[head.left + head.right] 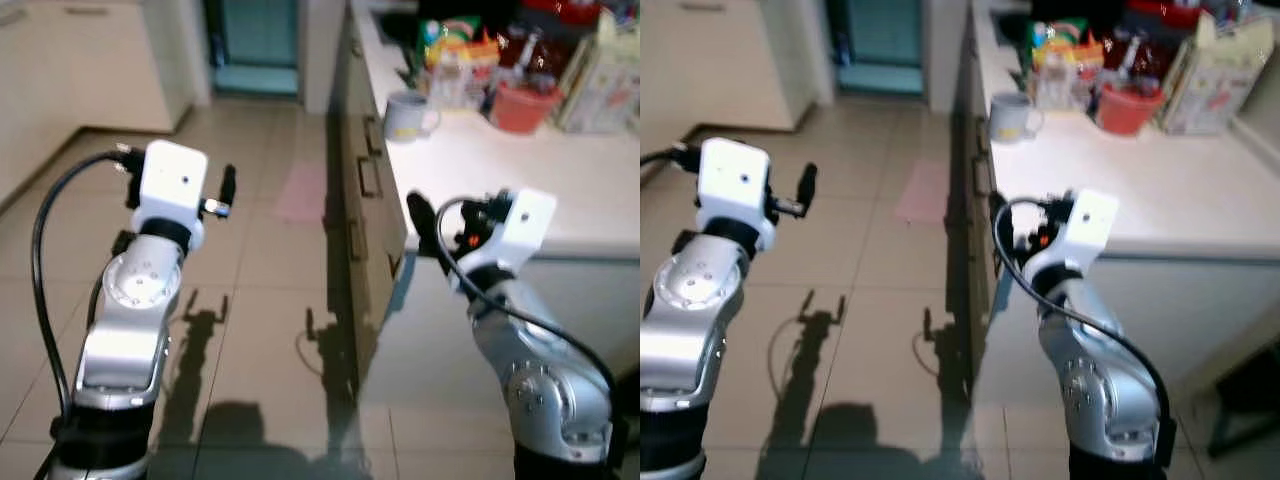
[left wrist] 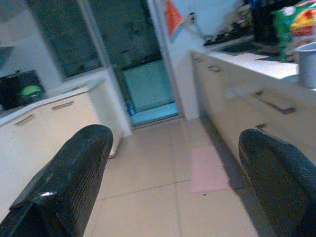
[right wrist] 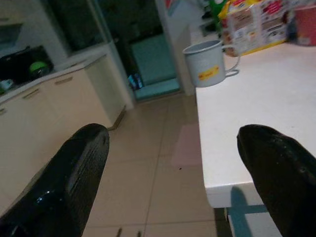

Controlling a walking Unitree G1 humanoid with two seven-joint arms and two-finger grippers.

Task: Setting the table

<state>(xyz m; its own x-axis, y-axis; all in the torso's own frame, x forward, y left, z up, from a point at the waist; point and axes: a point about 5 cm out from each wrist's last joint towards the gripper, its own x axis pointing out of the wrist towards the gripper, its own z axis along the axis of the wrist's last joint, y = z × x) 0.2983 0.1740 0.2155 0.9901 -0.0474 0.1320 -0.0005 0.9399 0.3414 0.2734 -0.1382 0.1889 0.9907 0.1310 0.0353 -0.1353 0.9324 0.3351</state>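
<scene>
While both arms are raised over the tiled floor (image 1: 250, 300), the right gripper (image 3: 173, 163) hangs at the corner of the white counter (image 1: 500, 170), fingers spread wide with nothing between them. The left gripper (image 2: 175, 163) is out over open floor, equally wide and empty. The grey mug (image 3: 210, 62) (yellow label) stands near the counter's edge, well ahead, beside a red bowl (image 1: 522, 105) and snack bags (image 1: 455, 45).
</scene>
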